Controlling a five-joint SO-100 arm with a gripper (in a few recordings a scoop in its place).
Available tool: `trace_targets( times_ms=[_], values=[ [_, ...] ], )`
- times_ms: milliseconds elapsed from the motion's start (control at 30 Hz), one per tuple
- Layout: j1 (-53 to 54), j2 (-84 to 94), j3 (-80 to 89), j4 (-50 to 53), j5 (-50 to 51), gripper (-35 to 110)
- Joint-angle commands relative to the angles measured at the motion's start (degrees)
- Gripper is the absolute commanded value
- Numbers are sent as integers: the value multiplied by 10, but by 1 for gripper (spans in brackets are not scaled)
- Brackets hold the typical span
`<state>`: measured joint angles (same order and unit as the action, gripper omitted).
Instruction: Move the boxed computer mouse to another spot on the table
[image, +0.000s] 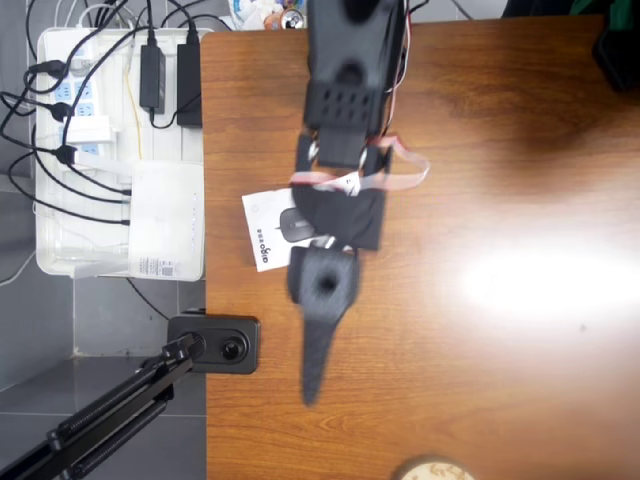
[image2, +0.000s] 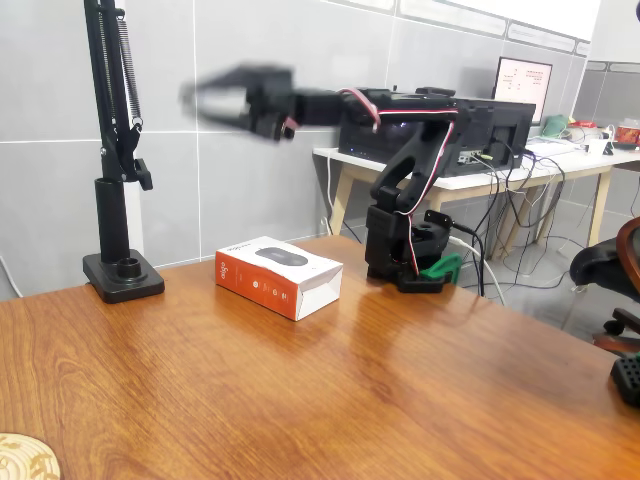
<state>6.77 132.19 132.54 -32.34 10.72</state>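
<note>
Nothing is done yet: the mouse box (image2: 279, 276) lies untouched on the table (image2: 330, 400), and the claw (image2: 215, 103) hangs open and empty high above it.

the table (image2: 330, 400) is bare wood over most of its front and right side in the fixed view, wide room for a gripper to pass. the box (image2: 279, 275) lies flat near the back edge, with open wood on all sides. behind it to the left stands a black stand (image2: 115, 170), near but apart. the arm base (image2: 405, 250) sits just right of the box. the gripper (image2: 225, 100), blurred, hangs high above the box.
</note>
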Motion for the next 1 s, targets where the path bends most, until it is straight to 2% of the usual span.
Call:
trace_targets(
  times_ms=[0, 133, 300, 433, 567, 700, 833, 867, 967],
  values=[
    [-15, 75, 93, -340, -14, 0],
    [-35, 191, 181, -410, -9, 0],
    [-36, 403, 279, -364, -16, 0],
    [-33, 460, 278, -367, -12, 0],
    [-27, 460, 279, -489, -25, 0],
    [-87, 460, 279, -613, -22, 0],
    [-91, 460, 279, -689, -15, 0],
    [-91, 460, 279, -690, 27, 0],
    [-91, 460, 279, -690, 281, 0]
  ],
)
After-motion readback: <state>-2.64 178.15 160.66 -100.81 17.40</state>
